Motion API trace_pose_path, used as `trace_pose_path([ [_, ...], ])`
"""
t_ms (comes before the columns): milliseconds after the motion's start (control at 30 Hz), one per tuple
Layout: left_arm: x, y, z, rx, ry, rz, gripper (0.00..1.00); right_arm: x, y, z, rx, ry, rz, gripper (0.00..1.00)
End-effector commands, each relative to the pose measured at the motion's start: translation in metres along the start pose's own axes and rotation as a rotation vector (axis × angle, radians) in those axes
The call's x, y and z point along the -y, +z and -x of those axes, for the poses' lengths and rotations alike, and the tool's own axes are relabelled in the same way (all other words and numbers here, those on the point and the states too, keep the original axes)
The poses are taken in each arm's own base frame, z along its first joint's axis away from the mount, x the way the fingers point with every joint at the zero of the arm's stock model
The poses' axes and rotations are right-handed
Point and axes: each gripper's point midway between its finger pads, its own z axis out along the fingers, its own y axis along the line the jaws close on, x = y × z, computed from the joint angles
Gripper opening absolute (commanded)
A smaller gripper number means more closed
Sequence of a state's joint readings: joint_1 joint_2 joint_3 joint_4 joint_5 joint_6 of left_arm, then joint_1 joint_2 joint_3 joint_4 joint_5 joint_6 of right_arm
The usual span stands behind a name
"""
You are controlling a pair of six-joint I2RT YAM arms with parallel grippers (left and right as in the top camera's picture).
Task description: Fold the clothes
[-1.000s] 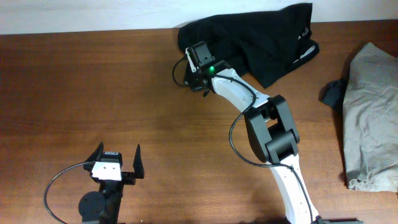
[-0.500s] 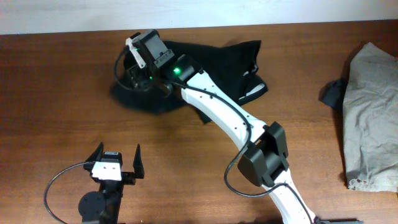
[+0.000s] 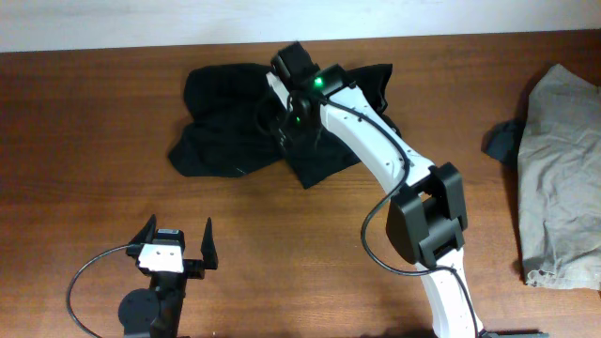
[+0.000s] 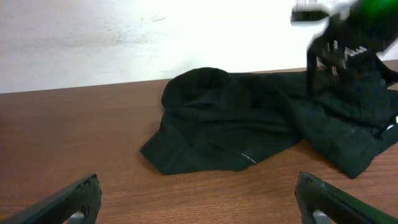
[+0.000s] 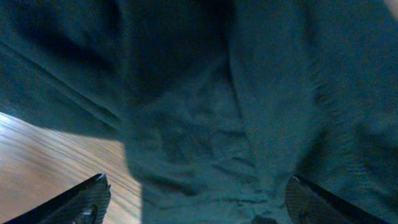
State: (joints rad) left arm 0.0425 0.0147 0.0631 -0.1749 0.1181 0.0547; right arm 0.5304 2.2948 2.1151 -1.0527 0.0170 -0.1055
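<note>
- Nearest you, at the left, the left end effector (image 3: 177, 246) sits well above the brown wooden table (image 3: 94, 141). Its jaws are spread wide with nothing between them, and it is well apart from the garment.
- Further out, mid-table and towards the far edge, the pair of black soft fabric shorts (image 3: 235, 127) lies in a crumpled, uneven heap. One lobe spreads left and another right.
- Expect the shorts to handle light and limp. They should drape from any single hold, and the loose part would likely trail and bunch on the wood. Nothing about them looks fragile.
- Take hold at an edge, not in the rumpled middle. The flat hem along the near-left side looks the cleanest place to pinch. Which side the waistband is on cannot be told from here.
- Over the middle of the heap hangs the right end effector (image 5: 196, 186), its fingers wide apart. The cloth lies beneath them and is not pinched.
</note>
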Motion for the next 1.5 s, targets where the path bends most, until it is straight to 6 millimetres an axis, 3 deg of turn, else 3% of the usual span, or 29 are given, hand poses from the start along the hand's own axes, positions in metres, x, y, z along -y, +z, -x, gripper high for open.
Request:
trace_pose_path([
  [0, -0.003, 0.0, -0.003, -0.001, -0.014, 0.013, 0.99, -0.018, 0.027, -0.031, -0.071, -0.12, 0.073, 0.9],
  [367, -0.003, 0.0, -0.003, -0.001, -0.014, 0.013, 0.99, -0.035, 0.076, -0.049, -0.042, -0.153, 0.094, 0.89],
  [433, -0.003, 0.0, -0.003, -0.001, -0.014, 0.013, 0.99, -0.033, 0.085, -0.053, -0.046, -0.15, 0.078, 0.84],
  [467, -0.003, 0.0, -0.003, -0.001, -0.014, 0.013, 0.99, -0.029, 0.091, -0.055, -0.048, -0.142, 0.051, 0.73],
  [533, -0.003, 0.0, -0.003, -0.001, -0.014, 0.013, 0.99, -0.009, 0.094, -0.054, -0.047, -0.063, -0.065, 0.11],
  [567, -0.003, 0.0, -0.003, -0.001, -0.014, 0.013, 1.0, 0.0, 0.092, -0.051, -0.039, -0.038, -0.115, 0.04],
  [667, -0.003, 0.0, -0.003, -0.001, -0.014, 0.013, 0.99, 0.013, 0.062, -0.032, -0.006, -0.032, -0.184, 0.04],
  [767, -0.003, 0.0, -0.003, -0.001, -0.014, 0.013, 0.99, 0.018, 0.012, -0.004, 0.055, -0.025, -0.194, 0.04],
  [900, -0.003, 0.0, -0.003, -0.001, -0.014, 0.013, 0.99, 0.02, -0.07, 0.032, 0.185, -0.014, -0.203, 0.04],
  [1033, -0.003, 0.0, -0.003, -0.001, -0.014, 0.013, 0.99, 0.028, -0.165, 0.061, 0.368, -0.059, -0.237, 0.04],
  [1067, -0.003, 0.0, -0.003, -0.001, -0.014, 0.013, 0.99, 0.031, -0.177, 0.066, 0.401, -0.073, -0.25, 0.04],
  [1133, -0.003, 0.0, -0.003, -0.001, -0.014, 0.013, 0.99, 0.046, -0.193, 0.076, 0.458, -0.064, -0.3, 0.04],
  [1200, -0.003, 0.0, -0.003, -0.001, -0.014, 0.013, 0.99, 0.056, -0.197, 0.077, 0.469, -0.045, -0.316, 0.03],
  [1367, -0.003, 0.0, -0.003, -0.001, -0.014, 0.013, 0.99, 0.061, -0.209, 0.079, 0.485, -0.038, -0.347, 0.04],
  [1467, -0.003, 0.0, -0.003, -0.001, -0.014, 0.013, 0.99, 0.052, -0.212, 0.067, 0.44, -0.104, -0.31, 0.03],
])
